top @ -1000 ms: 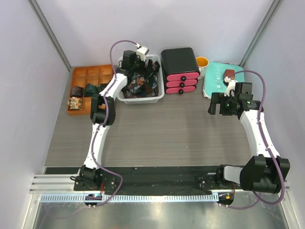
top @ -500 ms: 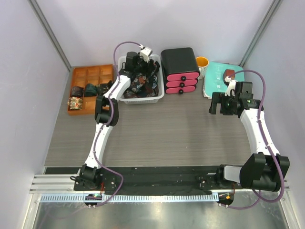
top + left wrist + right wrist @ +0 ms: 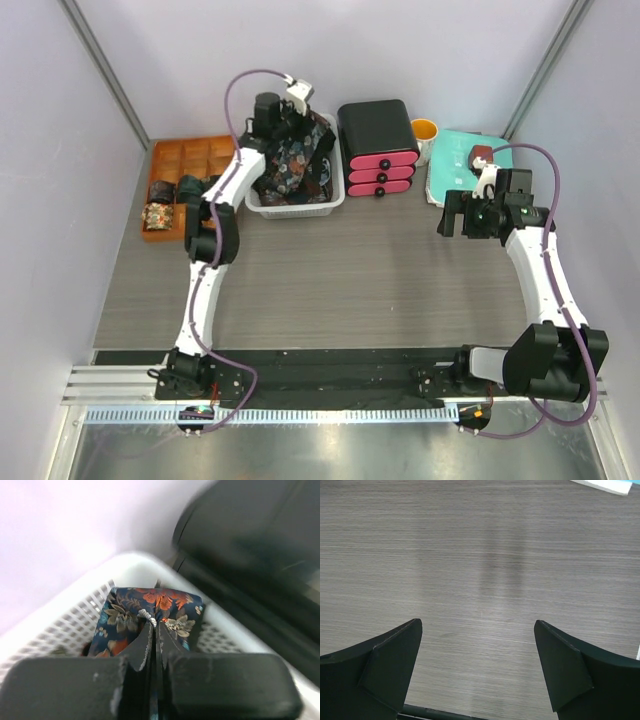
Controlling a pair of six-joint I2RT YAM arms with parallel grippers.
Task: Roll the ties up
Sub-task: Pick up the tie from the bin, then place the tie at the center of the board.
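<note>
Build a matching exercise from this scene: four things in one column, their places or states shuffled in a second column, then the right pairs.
1. left tool
2. right tool
3. orange cup
4. rolled ties

A. open, above bare table
B. in the orange tray at the left
C. shut on a floral tie over the white basket
D. just right of the black drawer unit

Pairs: 1-C, 2-A, 3-D, 4-B

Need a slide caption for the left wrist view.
Left hand shut on a floral tie over the white basket.
</note>
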